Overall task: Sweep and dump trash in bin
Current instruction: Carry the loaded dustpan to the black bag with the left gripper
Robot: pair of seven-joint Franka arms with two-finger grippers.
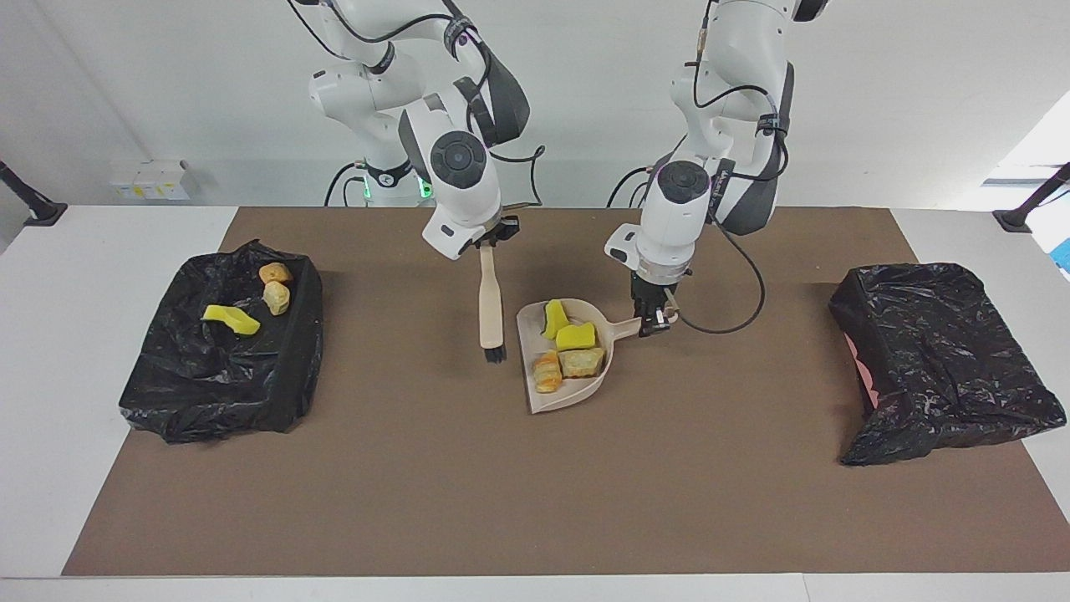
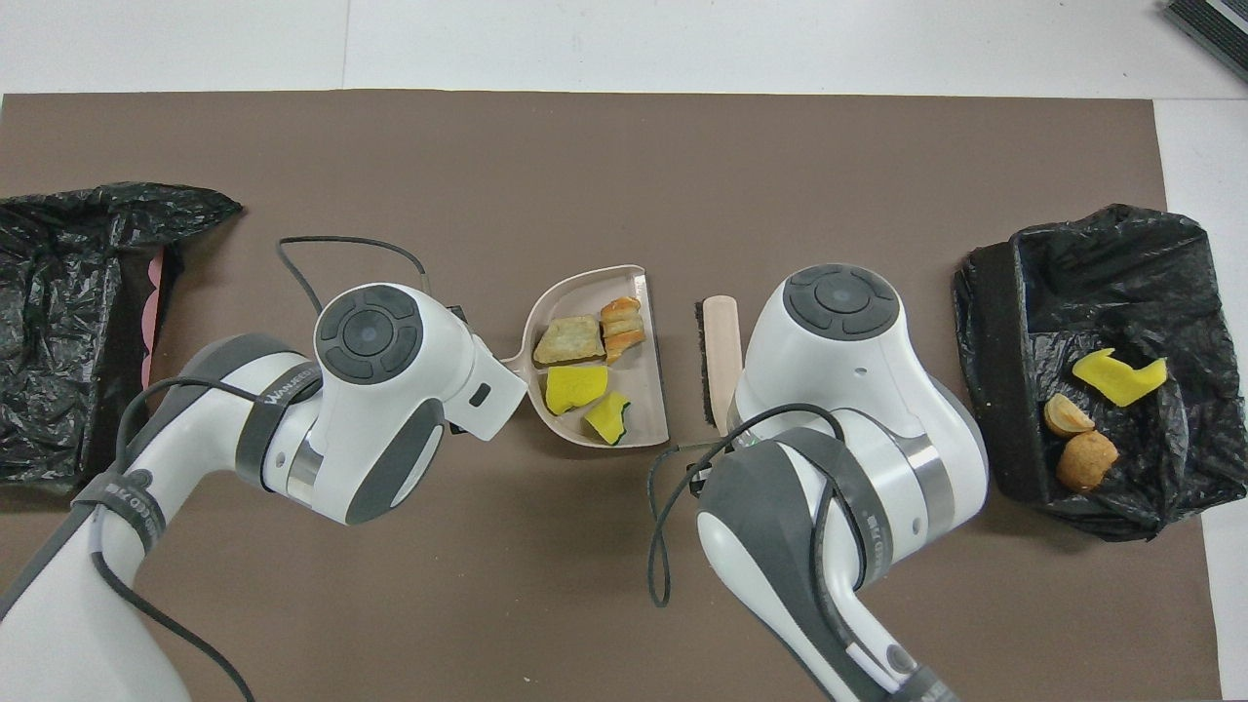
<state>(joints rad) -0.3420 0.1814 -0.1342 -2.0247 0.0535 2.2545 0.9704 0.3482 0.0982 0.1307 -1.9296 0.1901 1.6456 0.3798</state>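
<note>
A beige dustpan [image 1: 568, 400] [image 2: 648, 385] is at the middle of the brown mat, with my left gripper [image 1: 656, 320] shut on its handle. In it lie several pieces of trash: two yellow sponge bits [image 1: 577, 337] [image 2: 575, 387], a tan lump [image 1: 583, 361] [image 2: 568, 338] and an orange crusty lump [image 1: 547, 372] [image 2: 622, 329]. My right gripper [image 1: 487, 242] is shut on the beige brush [image 1: 491, 309] [image 2: 721, 356], which hangs bristles down over the mat beside the pan. The black-lined bin [image 1: 297, 368] [image 2: 990, 390] at the right arm's end holds three scraps. The overhead view hides both grippers under their wrists.
A second black bag [image 1: 936, 359] [image 2: 58, 322] lies crumpled at the left arm's end of the mat. A cable loops from the left wrist [image 1: 736, 309] over the mat near the dustpan handle. Bare brown mat lies between the dustpan and each bag.
</note>
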